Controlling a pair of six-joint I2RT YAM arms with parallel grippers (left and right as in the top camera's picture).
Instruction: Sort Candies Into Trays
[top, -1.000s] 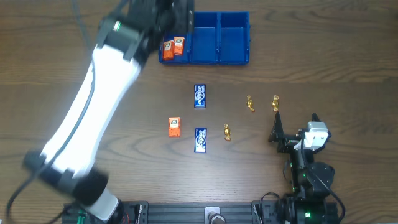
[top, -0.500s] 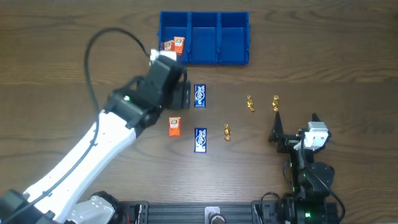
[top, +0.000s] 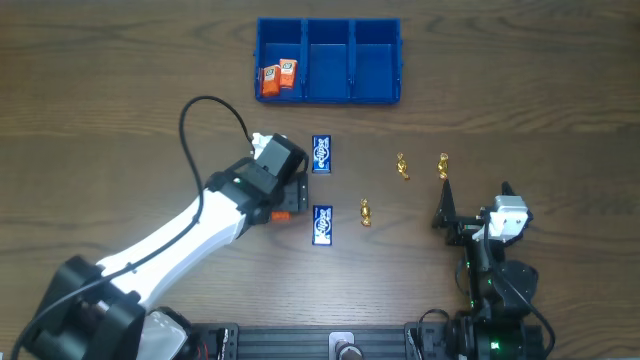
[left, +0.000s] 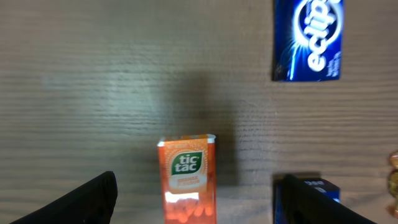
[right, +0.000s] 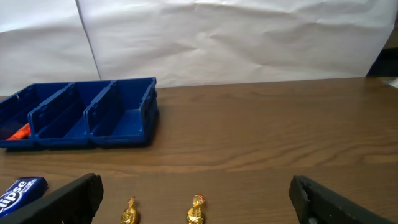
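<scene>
A blue three-compartment tray (top: 328, 98) stands at the back, with two orange candy boxes (top: 278, 78) in its left compartment. A third orange box (left: 186, 180) lies on the table, and my left gripper (left: 196, 208) is open just above it, one finger on each side. Two blue gum packs (top: 321, 154) (top: 322, 225) lie right of it. Three gold wrapped candies (top: 402, 165) (top: 443, 165) (top: 365, 212) sit further right. My right gripper (top: 475, 208) is open near its base, holding nothing. From the right wrist view, the tray (right: 121, 132) and two gold candies (right: 129, 213) (right: 195, 211) lie ahead.
The tray's middle and right compartments hold nothing. White paper hangs behind the table's far edge (right: 249, 37). The left arm's black cable (top: 205, 110) loops above the table. Bare wood lies left of the tray and along the front.
My left arm has come away from the tray's left compartment, swung toward the table's middle and dropped low over the loose orange box. The right arm has kept still.
</scene>
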